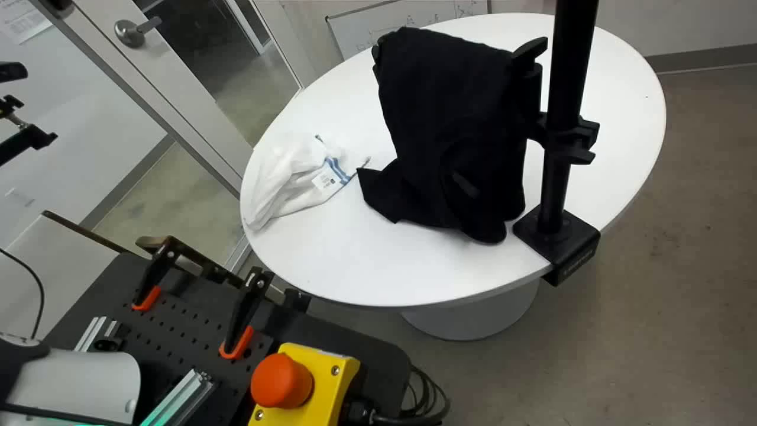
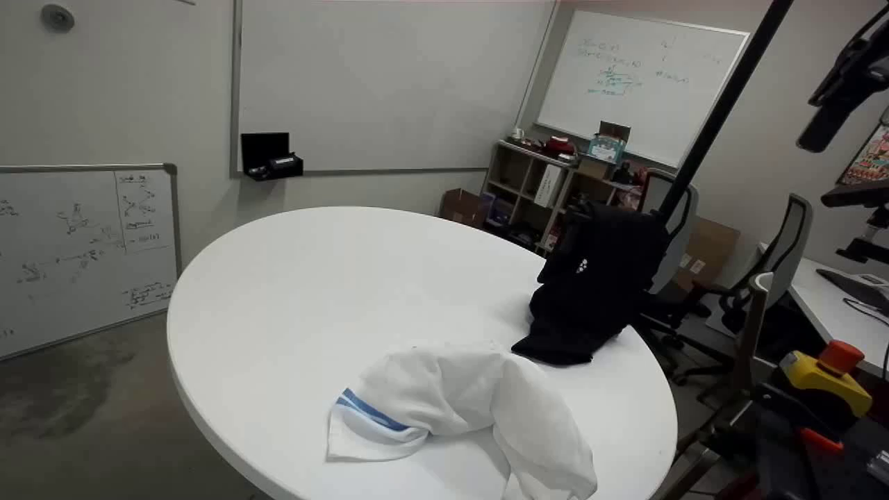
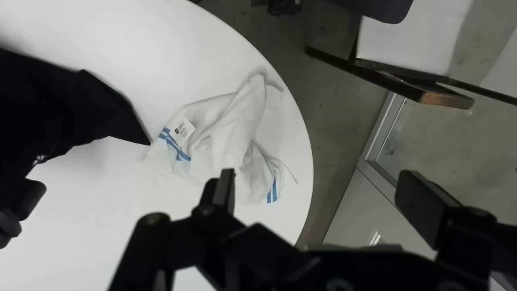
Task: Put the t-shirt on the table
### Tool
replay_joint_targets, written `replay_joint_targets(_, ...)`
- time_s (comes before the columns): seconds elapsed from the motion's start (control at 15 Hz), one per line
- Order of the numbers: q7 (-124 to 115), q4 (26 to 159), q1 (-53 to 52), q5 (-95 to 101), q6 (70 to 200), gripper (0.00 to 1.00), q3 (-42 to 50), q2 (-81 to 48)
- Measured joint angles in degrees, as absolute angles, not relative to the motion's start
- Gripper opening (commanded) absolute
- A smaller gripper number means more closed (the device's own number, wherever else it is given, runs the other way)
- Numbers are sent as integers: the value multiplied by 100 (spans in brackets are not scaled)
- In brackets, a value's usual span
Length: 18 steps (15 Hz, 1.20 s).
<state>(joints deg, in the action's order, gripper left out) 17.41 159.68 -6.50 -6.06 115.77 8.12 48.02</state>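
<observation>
Nearest us in the wrist view, the jaws stand wide apart, holding nothing. Past them a crumpled white towel (image 3: 226, 135) lies near the edge of the bench (image 3: 101, 202); we cannot tell how high above it the jaws hang. Off to the side is the black garment we take for the shirt (image 1: 449, 130). In both exterior views it hangs beside the pole (image 1: 566, 89), seemingly over a bracket (image 1: 568, 148) we can only partly see, its lower folds resting on the bench and one corner just beside the towel.

We judge the step in hand to be the approach: the shirt is neither gripped nor laid flat yet. Next, we need to bring the jaws over from the towel's side to the shirt's upper part, close them on a fold, and lift until it clears the bracket before lowering it onto the bench. With the pole so close, we should draw the shirt away from it to avoid a snag.
</observation>
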Motion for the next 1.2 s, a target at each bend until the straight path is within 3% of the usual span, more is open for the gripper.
replay_joint_targets(0.6,1717,15928,87,-413,11997,100,1119,4565)
replay_joint_targets(1.2,1281,15557,1115,-219,13780,100,1528,3588)
